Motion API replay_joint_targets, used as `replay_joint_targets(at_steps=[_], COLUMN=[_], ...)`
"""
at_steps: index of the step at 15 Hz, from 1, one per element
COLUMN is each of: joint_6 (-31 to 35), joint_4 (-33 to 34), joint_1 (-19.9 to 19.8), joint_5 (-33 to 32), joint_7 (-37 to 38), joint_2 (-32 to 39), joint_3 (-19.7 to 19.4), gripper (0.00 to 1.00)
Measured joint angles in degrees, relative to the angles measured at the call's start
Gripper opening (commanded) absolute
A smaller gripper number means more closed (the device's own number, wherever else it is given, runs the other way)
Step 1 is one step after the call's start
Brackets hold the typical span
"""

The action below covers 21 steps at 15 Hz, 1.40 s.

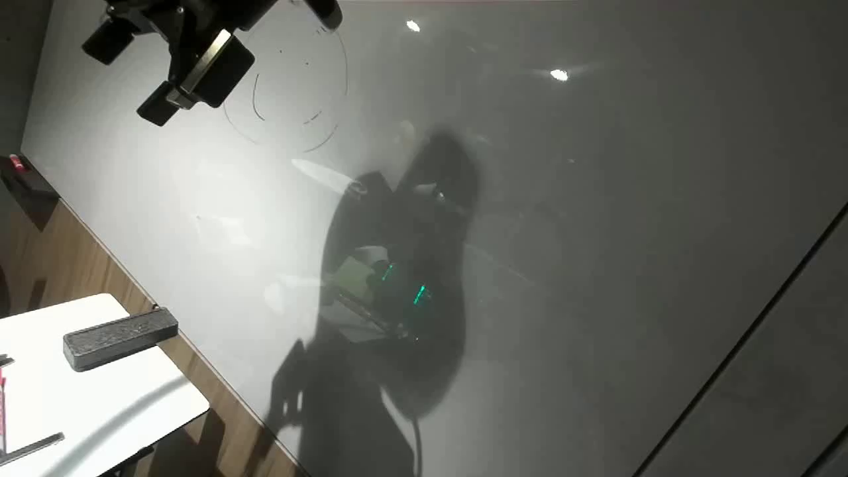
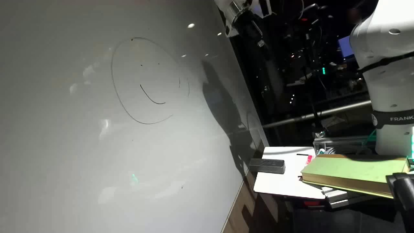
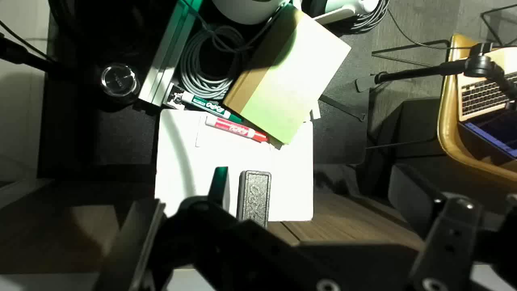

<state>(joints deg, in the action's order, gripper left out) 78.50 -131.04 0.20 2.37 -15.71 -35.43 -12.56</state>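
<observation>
While well apart from the eraser [image 3: 257, 196] across the white tabletop's edge [image 3: 291, 217], widely spread gripper [image 3: 310, 178].

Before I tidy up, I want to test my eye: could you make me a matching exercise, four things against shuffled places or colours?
1. eraser
2. book
3. drawn smile
4. red marker

A. on the large board
B. green cover
C. between the green marker and eraser
D. dark grey, jutting past the white panel's edge

Pairs: 1-D, 2-B, 3-A, 4-C
</observation>
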Motion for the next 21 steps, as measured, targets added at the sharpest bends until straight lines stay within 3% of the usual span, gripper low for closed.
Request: replay_joint_targets(at_steps=[11,15,21], joint_6=[0.0,4.4,19.5], joint_4=[-0.3,-2.8,-11.7], joint_1=[0.0,0.9,4.4], joint_5=[0.2,4.8,6.6], joint_7=[0.0,0.9,3.5], joint_2=[0.0,-1.0,-6.9], joint_3=[0.9,6.2,15.3], gripper=[1.0,1.0,1.0])
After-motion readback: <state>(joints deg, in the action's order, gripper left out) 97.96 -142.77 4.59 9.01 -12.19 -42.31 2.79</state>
